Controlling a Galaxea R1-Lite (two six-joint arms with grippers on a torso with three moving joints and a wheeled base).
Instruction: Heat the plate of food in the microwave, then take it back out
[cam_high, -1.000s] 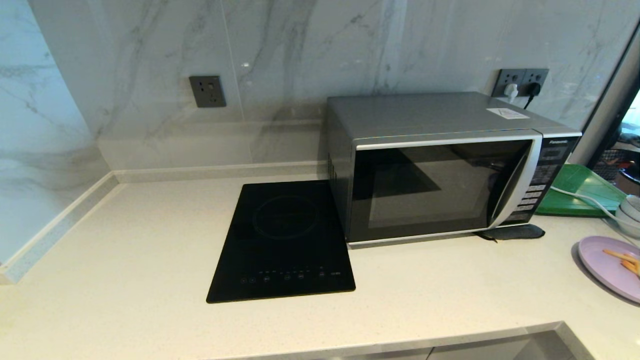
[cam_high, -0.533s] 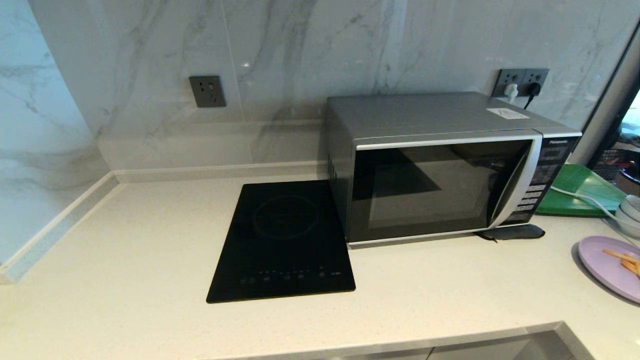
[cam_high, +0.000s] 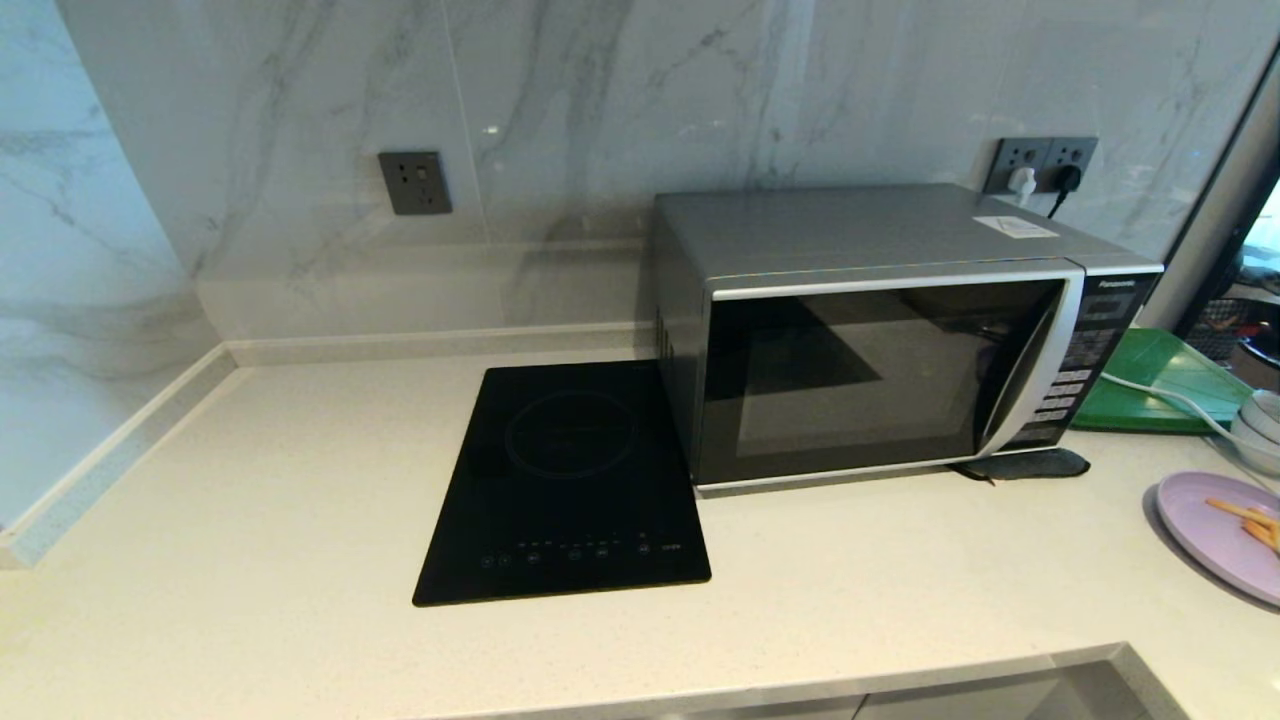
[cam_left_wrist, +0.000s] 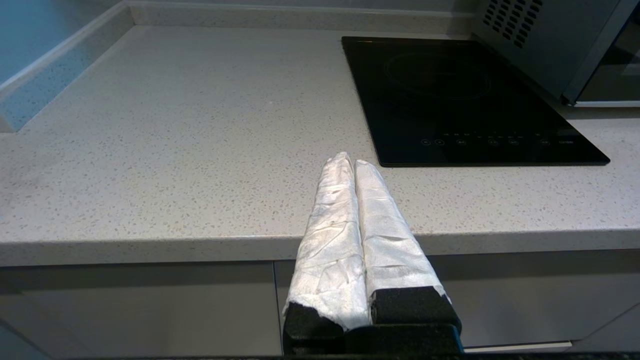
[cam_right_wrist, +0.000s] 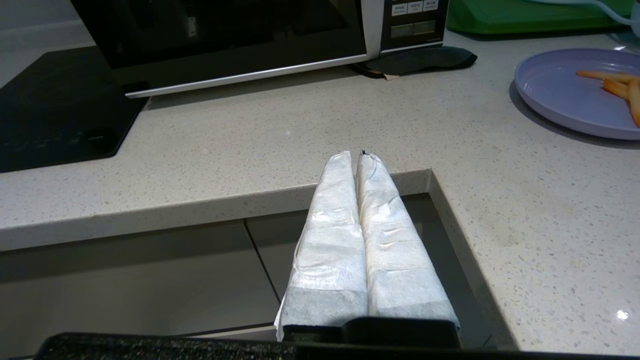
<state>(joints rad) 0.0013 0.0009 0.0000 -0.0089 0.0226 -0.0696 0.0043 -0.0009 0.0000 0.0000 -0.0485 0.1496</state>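
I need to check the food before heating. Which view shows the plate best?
The right wrist view: most of the plate and its fries show. The head view crops it at the edge; the left wrist view misses it.

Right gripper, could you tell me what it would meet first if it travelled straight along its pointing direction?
Probably the microwave: the shut right gripper points over the counter edge toward its lower door edge, but depth is unclear, so it might touch the countertop first.
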